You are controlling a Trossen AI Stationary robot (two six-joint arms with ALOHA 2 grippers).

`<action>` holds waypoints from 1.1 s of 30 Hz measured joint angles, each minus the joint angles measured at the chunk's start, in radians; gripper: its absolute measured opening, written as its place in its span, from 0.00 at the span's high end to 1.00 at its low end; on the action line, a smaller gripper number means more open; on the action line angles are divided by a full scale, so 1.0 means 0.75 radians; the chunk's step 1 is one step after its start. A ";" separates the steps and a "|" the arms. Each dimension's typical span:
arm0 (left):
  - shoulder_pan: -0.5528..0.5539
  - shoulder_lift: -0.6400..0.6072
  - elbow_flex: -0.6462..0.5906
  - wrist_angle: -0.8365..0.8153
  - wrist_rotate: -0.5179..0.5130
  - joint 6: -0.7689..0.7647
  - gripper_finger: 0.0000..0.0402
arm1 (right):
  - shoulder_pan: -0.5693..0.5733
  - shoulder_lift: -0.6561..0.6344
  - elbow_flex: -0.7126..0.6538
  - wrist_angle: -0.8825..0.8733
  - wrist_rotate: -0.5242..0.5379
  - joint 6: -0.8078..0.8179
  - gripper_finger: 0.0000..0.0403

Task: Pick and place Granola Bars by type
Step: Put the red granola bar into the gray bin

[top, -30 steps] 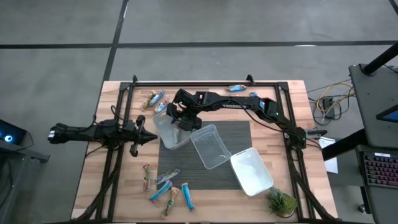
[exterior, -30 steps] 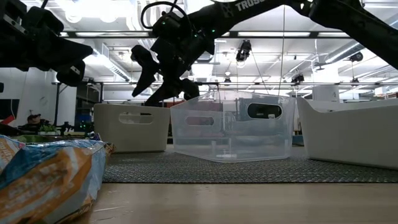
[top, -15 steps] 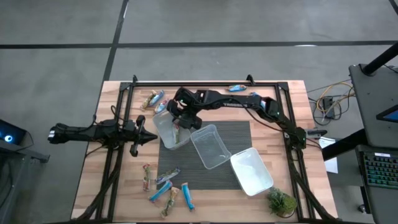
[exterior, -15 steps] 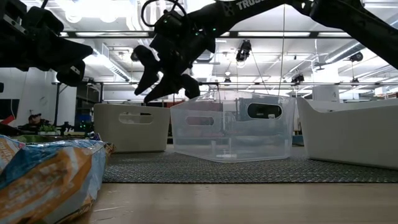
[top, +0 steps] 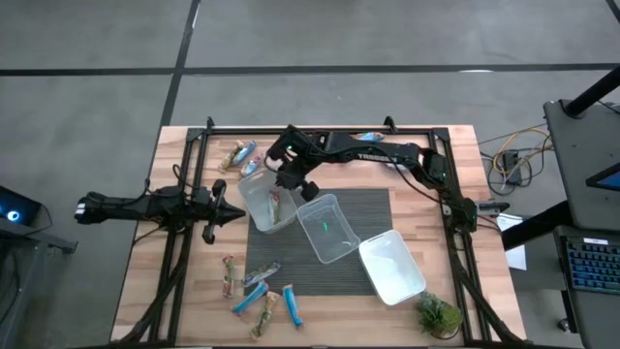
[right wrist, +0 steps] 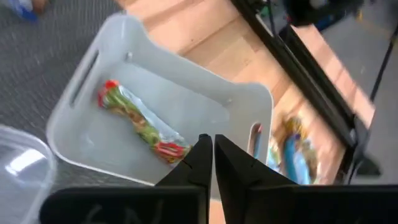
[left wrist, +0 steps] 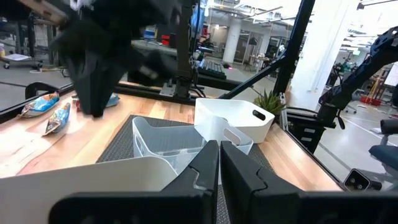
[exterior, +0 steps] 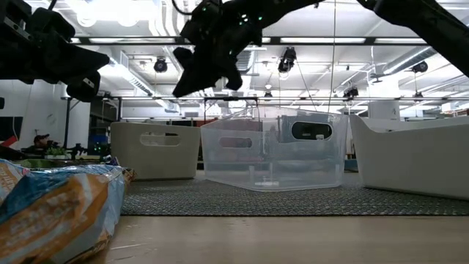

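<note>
My right gripper (top: 294,177) hangs shut and empty above the far rim of the left tub (top: 260,215); in its wrist view the fingers (right wrist: 208,149) meet over that tub (right wrist: 74,134). One tan bar with red-green print (right wrist: 140,121) lies flat on the tub's floor (top: 276,201). More granola bars lie on the wood: three at the far left (top: 239,155), a blue one at the far edge (top: 368,137), and several near the front left (top: 257,288). My left gripper (top: 228,215) waits shut at the table's left side.
A clear tub (top: 329,228) and a white tub (top: 392,267) stand in a slanting row to the right of the left tub on a dark mat (top: 373,208). A small green plant (top: 438,315) sits at the near right corner. A black frame rail (top: 320,129) runs along the far edge.
My right gripper has risen above the left tub, rolled about its own axis, and shut its fingers on nothing. The red-green bar lies still in the tub.
</note>
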 joint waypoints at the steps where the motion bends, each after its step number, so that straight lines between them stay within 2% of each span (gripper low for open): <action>1: 0.000 0.000 0.000 -0.001 0.000 0.000 1.00 | -0.004 -0.017 -0.001 -0.030 0.000 0.061 0.98; 5: -0.001 0.000 0.000 0.000 0.000 0.000 1.00 | -0.021 -0.088 -0.001 -0.128 0.000 0.295 0.98; 9: 0.000 0.000 0.000 -0.001 0.000 0.000 1.00 | -0.044 -0.176 -0.001 -0.241 -0.001 0.428 0.98; 20: 0.000 0.000 0.000 -0.001 0.000 0.000 1.00 | -0.094 -0.394 -0.027 -0.600 0.000 0.592 0.98; 25: 0.000 0.000 0.000 -0.001 0.000 0.000 1.00 | -0.111 -0.509 -0.117 -0.692 0.001 0.657 0.98; 33: 0.000 0.000 0.000 0.000 0.000 0.000 1.00 | -0.141 -0.716 -0.360 -0.672 0.004 0.742 0.98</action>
